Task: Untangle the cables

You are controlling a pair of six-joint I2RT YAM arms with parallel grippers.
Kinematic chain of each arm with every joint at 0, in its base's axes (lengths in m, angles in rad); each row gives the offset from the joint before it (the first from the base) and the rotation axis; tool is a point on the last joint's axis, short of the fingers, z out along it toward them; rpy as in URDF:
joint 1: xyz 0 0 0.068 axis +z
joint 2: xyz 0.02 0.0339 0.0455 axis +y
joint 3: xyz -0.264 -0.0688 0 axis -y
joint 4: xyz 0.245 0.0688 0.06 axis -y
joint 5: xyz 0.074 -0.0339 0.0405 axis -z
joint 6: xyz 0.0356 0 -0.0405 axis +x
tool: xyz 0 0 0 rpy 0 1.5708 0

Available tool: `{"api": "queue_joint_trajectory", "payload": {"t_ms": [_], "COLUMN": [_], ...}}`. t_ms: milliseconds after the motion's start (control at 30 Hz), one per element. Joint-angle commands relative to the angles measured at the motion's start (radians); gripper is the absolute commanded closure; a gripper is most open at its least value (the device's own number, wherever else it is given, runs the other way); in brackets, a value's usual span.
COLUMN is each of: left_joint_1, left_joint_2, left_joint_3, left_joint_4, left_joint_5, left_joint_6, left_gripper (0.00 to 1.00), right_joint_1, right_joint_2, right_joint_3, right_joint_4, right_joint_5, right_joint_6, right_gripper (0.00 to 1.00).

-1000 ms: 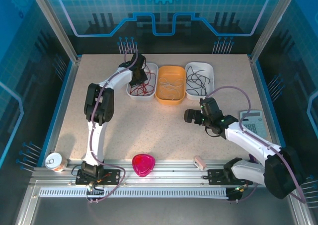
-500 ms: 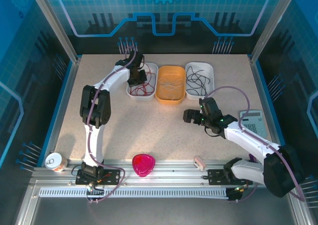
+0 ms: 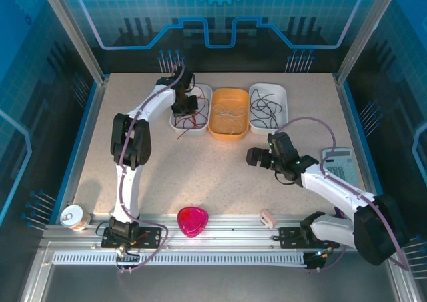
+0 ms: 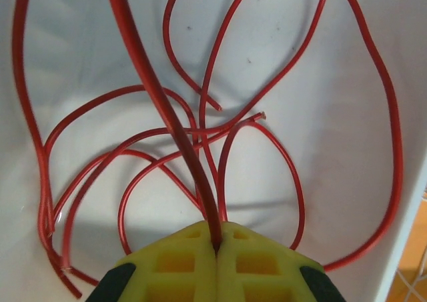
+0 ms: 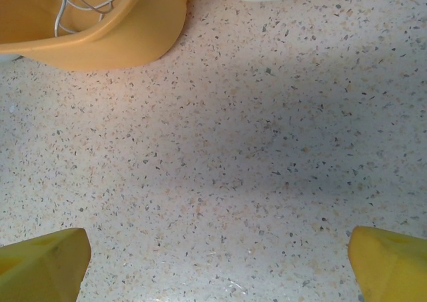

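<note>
Red cable [image 4: 162, 109] higher, tight between left jaws

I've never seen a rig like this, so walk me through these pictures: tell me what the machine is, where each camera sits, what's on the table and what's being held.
These are two robot arms bolted at the near edge of a table. One picture looks down from above and behind them. The other two come from a camera on each wrist.

Three trays stand at the far side: a white tray of red cables, an orange tray of pale cables, and a second white tray of black cables.

The left gripper, its yellow fingers shut, pinches one red cable over its tray. The right gripper hovers open above bare table. A pink dish and a calculator lie nearby.
</note>
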Motion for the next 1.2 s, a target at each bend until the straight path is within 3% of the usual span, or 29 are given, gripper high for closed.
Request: {"api": "queue_joint_trajectory", "payload": {"t_ms": [0,267,433,733,933,1167], "left_joint_1": [0.003,0.010,0.014,0.014,0.012,-0.015], "left_joint_2": [0.080,0.202,0.153,-0.032,-0.222,-0.480], "left_joint_3": [0.089,0.266,0.266,0.252,0.057,-0.362], "left_joint_4": [-0.072,-0.187,-0.188,-0.169,-0.120,-0.067], "left_joint_5": [0.023,-0.019,-0.039,-0.030,-0.036,-0.101], "left_joint_6": [0.034,0.057,0.065,0.073,0.101,0.110], "left_gripper": [1.00,1.00,0.71,0.44,0.37,0.37], "right_joint_1": [-0.010,-0.003,-0.001,0.000,0.002,0.003], "right_joint_2": [-0.016,-0.042,-0.039,-0.034,-0.050,-0.062], "right_joint_3": [-0.009,-0.023,-0.021,-0.005,-0.006,-0.006], "right_joint_4": [0.020,0.027,0.032,0.026,0.012,-0.003], "right_joint_5": [-0.009,-0.003,-0.008,0.002,0.011,0.029], "right_joint_6": [0.022,0.028,0.019,0.008,0.006,0.002], "right_gripper": [0.00,0.00,0.00,0.00,0.00,0.00]}}
